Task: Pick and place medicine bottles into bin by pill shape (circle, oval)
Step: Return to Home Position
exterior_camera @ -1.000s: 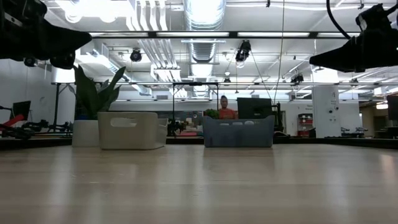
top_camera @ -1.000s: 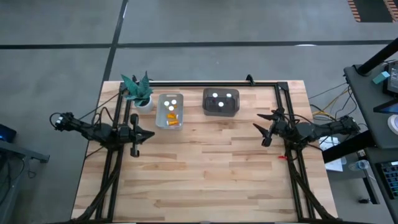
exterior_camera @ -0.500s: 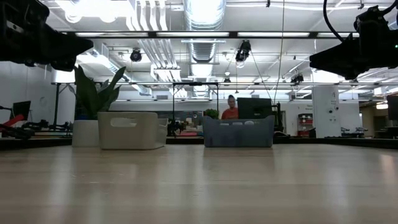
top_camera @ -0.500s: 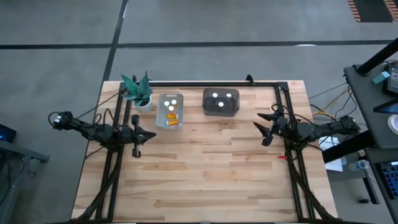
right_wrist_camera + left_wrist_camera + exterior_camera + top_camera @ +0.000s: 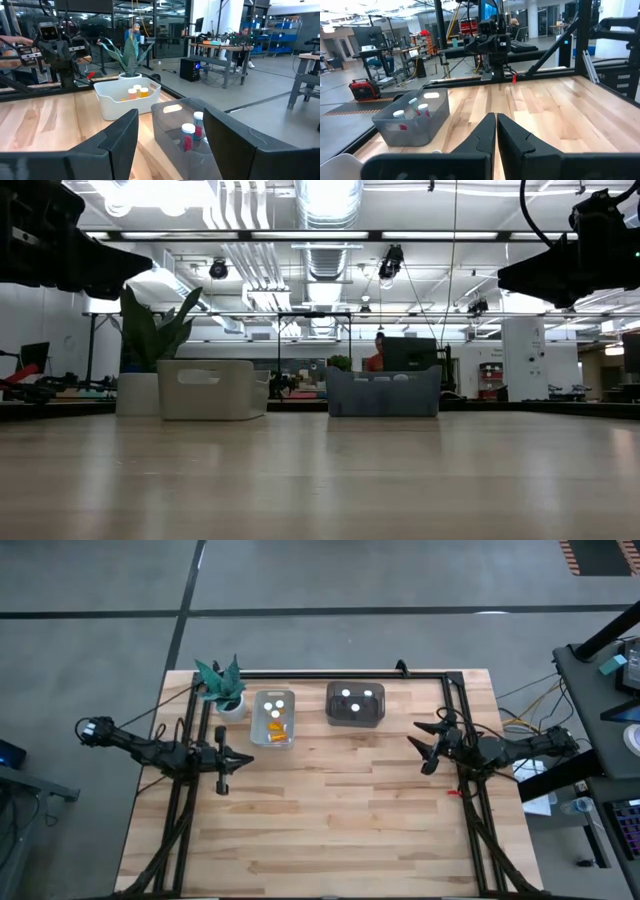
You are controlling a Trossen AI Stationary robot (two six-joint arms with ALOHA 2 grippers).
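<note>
Several medicine bottles with white caps lie in two bins at the table's far side. Some with orange bodies (image 5: 275,723) are in the white bin (image 5: 257,732). Others (image 5: 356,695) are in the grey bin (image 5: 355,718). My left gripper (image 5: 246,758) is shut and empty, above the table just near of the white bin. In its wrist view its shut fingertips (image 5: 496,122) point across the table, past the grey bin (image 5: 407,127). My right gripper (image 5: 420,747) is open and empty, to the right of the grey bin. Its wrist view (image 5: 170,142) looks at both bins (image 5: 112,102) (image 5: 170,131).
A potted plant (image 5: 222,686) stands at the far left corner beside the white bin. A dark frame rail (image 5: 330,673) runs along the table's far edge. Bare wood (image 5: 330,810) fills the middle and near part. In the low view both arms (image 5: 60,250) (image 5: 570,260) hang high above the table.
My left gripper has sunk a little lower, still shut. A person in the room behind the grey bin has walked to the right.
</note>
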